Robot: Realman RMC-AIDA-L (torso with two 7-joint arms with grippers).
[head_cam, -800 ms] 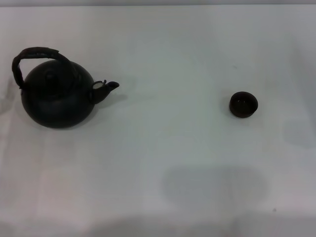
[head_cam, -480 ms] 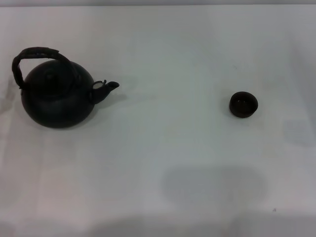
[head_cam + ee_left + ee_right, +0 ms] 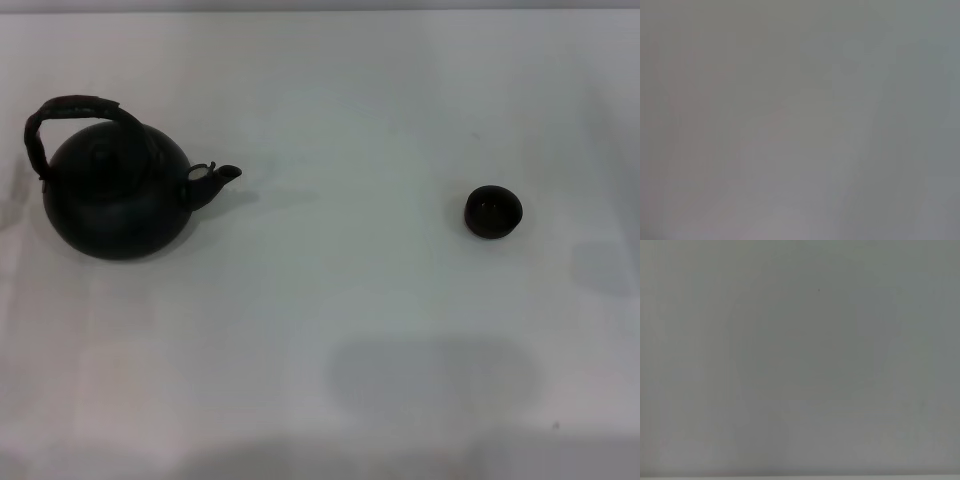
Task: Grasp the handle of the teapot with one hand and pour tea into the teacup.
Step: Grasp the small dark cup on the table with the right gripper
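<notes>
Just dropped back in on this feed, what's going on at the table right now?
Nothing is being handled yet. The teapot stands upright on the white table, on the robot's left, its arched handle free and its spout aimed toward the teacup, which sits well apart on the right. Neither gripper shows in the head view, and both wrist views show only blank pale surface. The grasp and the pour are not yet done.

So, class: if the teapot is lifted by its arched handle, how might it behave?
The teapot looks large and round next to the teacup, so it is probably heavy. Held by the handle high above its body, it would likely swing. Its spout points toward the cup, so tipping may pour that way.
</notes>
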